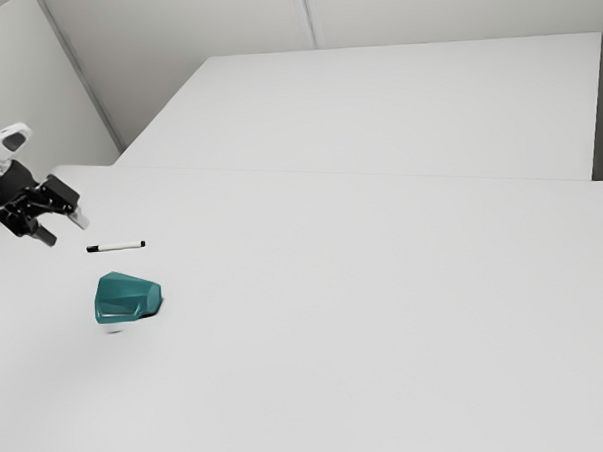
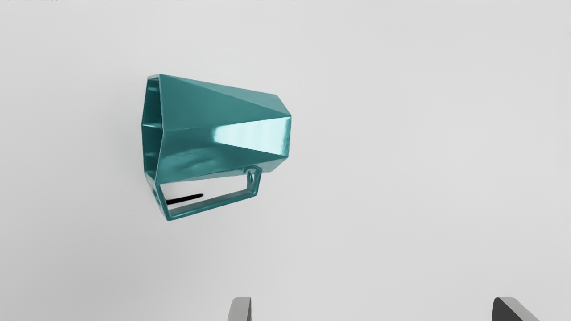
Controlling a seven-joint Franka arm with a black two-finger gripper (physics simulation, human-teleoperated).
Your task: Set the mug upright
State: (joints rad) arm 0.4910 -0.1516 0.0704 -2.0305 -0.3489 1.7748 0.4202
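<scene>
Mug (image 2: 223,129), glossy teal and faceted, perhaps glazed ceramic or hard plastic, and it's lying on its side on the smooth white table (image 1: 385,312)! Wide mouth towards the exterior view's left, narrow base towards its right, so upright it is not. What could trip this up? That taper, for a start: pinch across the sloping walls and the shiny shell could squirt out of the grip or swivel in it. Come in off-centre and one fingertip could land on the body, shoving the mug along or rolling it over its facets. Then there's the angular teal loop handle (image 2: 214,206), sticking out from the side; a finger coming down there could snag it or twist the whole thing. And even a good lift isn't safe: the base looks narrower than the mouth, so a release with the mug leaning, or a touch too high, could topple it again. Watch the slim white-and-black marker pen (image 1: 116,247) too, near the mug; a low sweep might knock it. Now the arm: the black two-finger gripper (image 1: 65,228) hangs above the table, off towards the exterior view's left of the mug, fingers slanting down and towards that view's right. Claw spread wide, nothing between the tips, clear of the mug!
</scene>
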